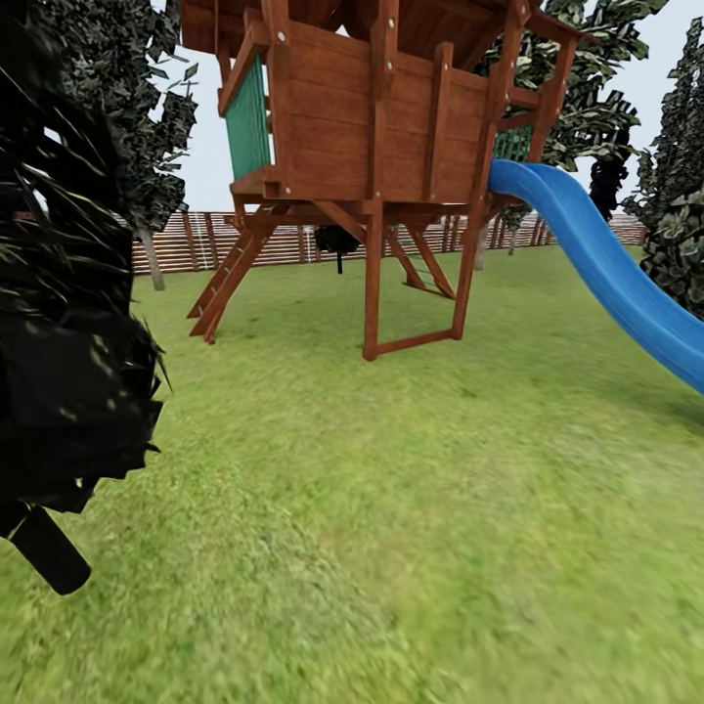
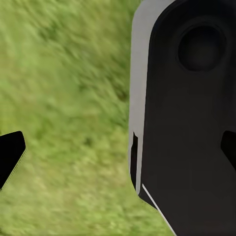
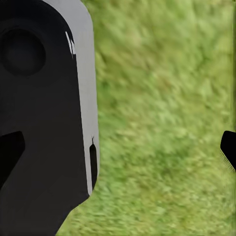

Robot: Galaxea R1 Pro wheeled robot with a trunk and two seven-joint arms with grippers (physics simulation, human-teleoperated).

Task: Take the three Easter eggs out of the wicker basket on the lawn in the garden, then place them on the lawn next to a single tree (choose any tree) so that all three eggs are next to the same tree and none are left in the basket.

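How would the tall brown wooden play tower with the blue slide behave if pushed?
Probably stiff and heavy: the play tower has thick beams and braced legs. It likely would not tip, as its legs spread wide on the green lawn.

Garden with a wooden play tower and a blue slide.

Mottled green grass [image 1: 411, 508] fills the foreground and runs back to a brown slat fence [image 1: 196, 240] across the far edge. A play tower [image 1: 376, 127] of reddish-brown timber stands on slanted legs in the middle distance, with a green panel [image 1: 247, 122] on its side and a ladder [image 1: 223, 284] leaning down to the grass. The slide [image 1: 611, 264] drops from the tower's platform toward the right edge. An all-black tree [image 1: 68, 323] crowds the left side, close to the camera. Grey-green leafy trees [image 1: 675, 186] stand at the right and behind the tower. The sky [image 1: 210, 147] is pale and flat, and soft shade lies under the tower.
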